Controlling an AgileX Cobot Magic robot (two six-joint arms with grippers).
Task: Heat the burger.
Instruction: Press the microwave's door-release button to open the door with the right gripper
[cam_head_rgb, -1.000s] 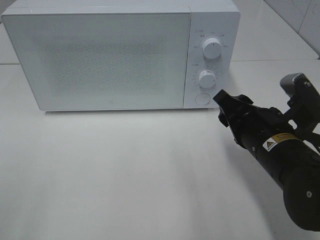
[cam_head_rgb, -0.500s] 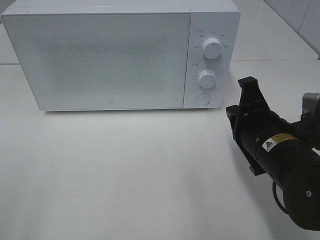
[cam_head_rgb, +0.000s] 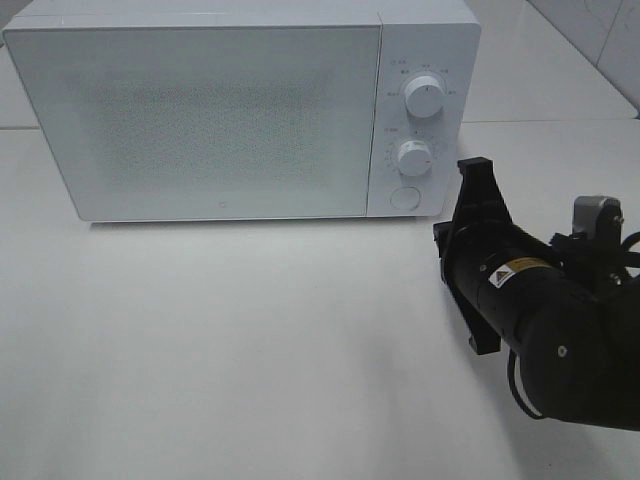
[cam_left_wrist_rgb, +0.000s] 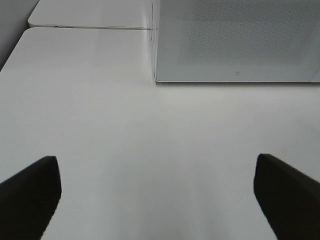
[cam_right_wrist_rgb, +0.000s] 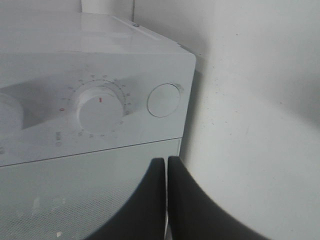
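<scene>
The burger is out of view. The white microwave (cam_head_rgb: 220, 110) stands at the back of the table with its door closed. My right gripper (cam_head_rgb: 470, 172) is shut and empty, just right of the microwave's lower front corner, near the round door button (cam_head_rgb: 403, 197). In the right wrist view the shut fingertips (cam_right_wrist_rgb: 166, 160) show over the door's lower edge, just past the control panel's border. My left gripper (cam_left_wrist_rgb: 155, 157) is open and empty over bare table, facing the microwave's left front corner (cam_left_wrist_rgb: 156, 77).
The control panel carries two knobs, upper (cam_head_rgb: 424, 97) and lower (cam_head_rgb: 413, 157). The white table (cam_head_rgb: 250, 340) extends in front of the microwave. A tiled wall edge shows at the back right (cam_head_rgb: 600, 40).
My right gripper shut about in place and rolled on its side, then shifted slightly left toward the microwave. The microwave door stays closed.
</scene>
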